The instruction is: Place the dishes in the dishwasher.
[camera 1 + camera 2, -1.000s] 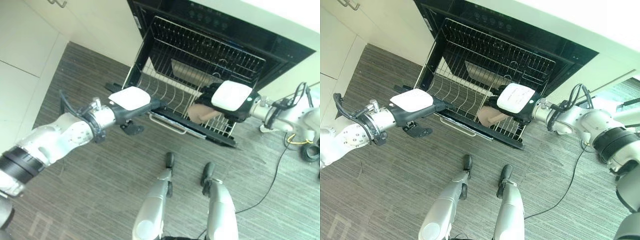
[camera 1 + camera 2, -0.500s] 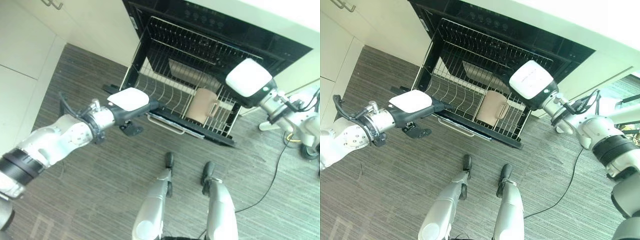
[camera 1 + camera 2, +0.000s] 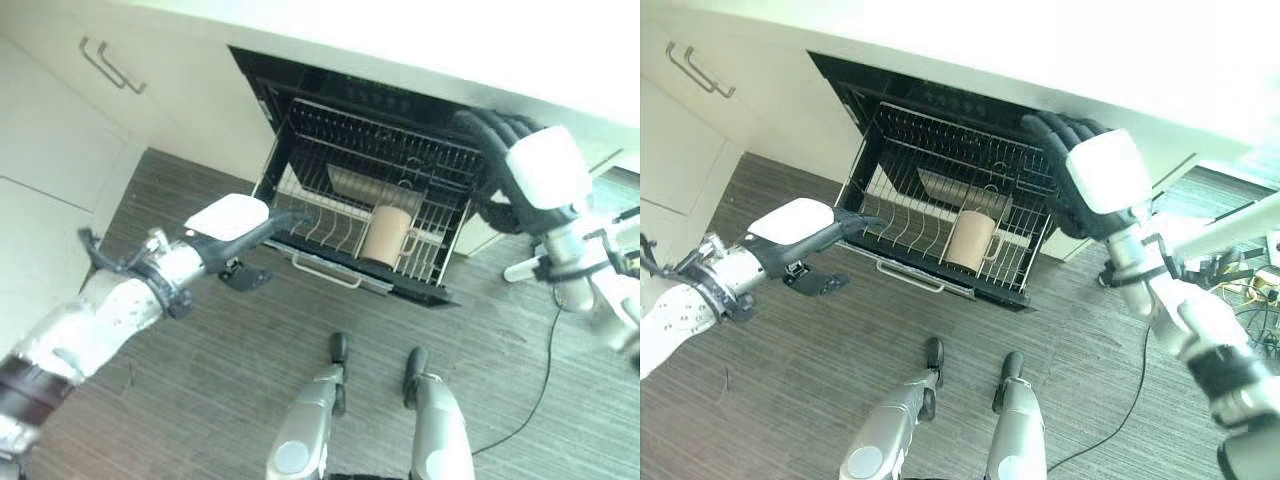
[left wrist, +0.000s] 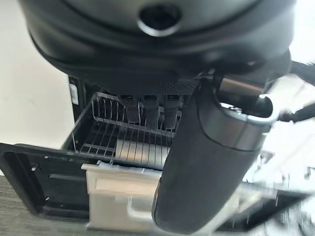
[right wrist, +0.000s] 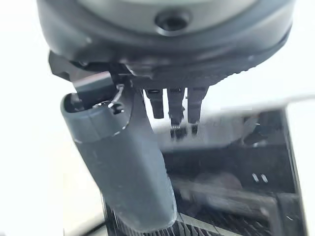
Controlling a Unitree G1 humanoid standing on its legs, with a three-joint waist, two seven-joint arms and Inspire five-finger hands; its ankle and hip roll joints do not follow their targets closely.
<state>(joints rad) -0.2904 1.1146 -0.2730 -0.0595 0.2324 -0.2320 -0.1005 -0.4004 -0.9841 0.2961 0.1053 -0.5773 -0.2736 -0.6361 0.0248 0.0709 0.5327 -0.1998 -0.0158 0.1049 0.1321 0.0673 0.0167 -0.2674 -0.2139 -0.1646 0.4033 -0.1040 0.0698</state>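
Observation:
The dishwasher's lower rack (image 3: 322,212) is pulled out over the open door. A tan mug (image 3: 384,234) stands in the rack's right half with its handle to the right, and nothing touches it. My left hand (image 3: 236,220) hovers just left of the rack's front corner, fingers straight and pointing at it, holding nothing. In the left wrist view the rack (image 4: 133,147) lies past those fingers. My right hand (image 3: 1102,178) is raised high above the rack's right end, near the counter edge, fingers relaxed and empty.
White cabinet doors with bar handles (image 3: 112,66) line the left side. A pale counter (image 3: 420,40) runs above the dishwasher. The open door (image 3: 352,276) juts out over the striped grey floor (image 3: 200,380) in front of me.
My right hand has let go of the mug, leaving it in the rack, and has risen up and to the right. The camera has tilted up. My left hand has hardly moved.

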